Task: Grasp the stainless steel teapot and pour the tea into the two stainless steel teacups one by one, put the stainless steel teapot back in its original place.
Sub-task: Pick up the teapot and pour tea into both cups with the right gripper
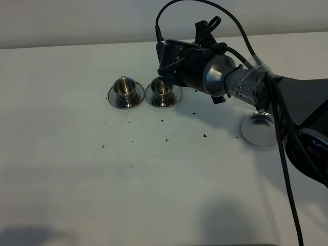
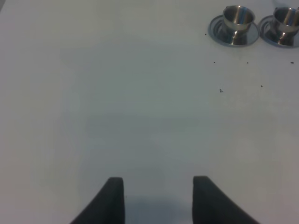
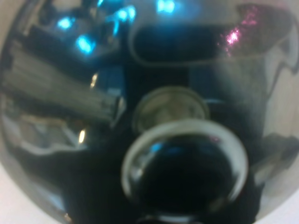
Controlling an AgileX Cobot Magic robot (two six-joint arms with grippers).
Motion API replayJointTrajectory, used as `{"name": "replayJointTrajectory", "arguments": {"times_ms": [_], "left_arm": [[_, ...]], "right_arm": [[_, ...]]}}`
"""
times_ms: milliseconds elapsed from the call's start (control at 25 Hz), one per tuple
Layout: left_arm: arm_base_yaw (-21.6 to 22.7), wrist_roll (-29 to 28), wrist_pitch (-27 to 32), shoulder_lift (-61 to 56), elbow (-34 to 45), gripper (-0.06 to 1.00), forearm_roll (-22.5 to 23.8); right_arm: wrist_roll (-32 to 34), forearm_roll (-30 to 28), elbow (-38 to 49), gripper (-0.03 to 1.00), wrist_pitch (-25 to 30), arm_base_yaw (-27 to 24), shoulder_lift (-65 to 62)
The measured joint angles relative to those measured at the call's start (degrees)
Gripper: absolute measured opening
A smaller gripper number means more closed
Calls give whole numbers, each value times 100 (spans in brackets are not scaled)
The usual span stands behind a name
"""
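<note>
Nearest to me, my left gripper [image 2: 159, 201] hangs high over the white table [image 1: 154, 195], its two dark fingers [image 2: 114, 200] spread apart above the plain surface. Farther out, small dark specks [image 1: 205, 136] lie scattered across the tabletop.

Off to my right, about level with the specks, the wide round saucer [image 1: 261, 128] lies flat and shiny, with the black cable [image 1: 281, 148] of my right arm [image 1: 307, 107] crossing its edge in the high view. The stainless steel teapot [image 1: 218, 74] is not on it but up in the air, beyond it and to its left.

Beyond the specks stand the two stainless steel teacups, side by side, each upright on its own small saucer [image 1: 115, 101], and the two saucers lie just beside each other. The left teacup [image 1: 123, 86] stands apart from my arm. The right teacup [image 1: 163, 92] sits right below the end of my right gripper [image 1: 187, 64]. Both cups show only dark, mirrored insides, so I cannot tell whether either holds tea.

Above them the teapot is tipped onto its side. Its base is hidden, and its lid end points toward the cups, behind the gripper's black body. The spout is hidden.

My right gripper is pressed together on the pot, which hangs from it off the table. In the right wrist view the lid and its round knob [image 3: 184, 172] fill the picture, blurred and very close.
</note>
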Motion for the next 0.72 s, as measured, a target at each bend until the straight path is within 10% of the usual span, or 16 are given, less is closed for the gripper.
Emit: {"name": "replayJointTrajectory", "arguments": {"times_ms": [720], "left_arm": [[0,6,0,0,0,38,0]], "right_arm": [[-67,-372,0,18,-185,0,58]]}}
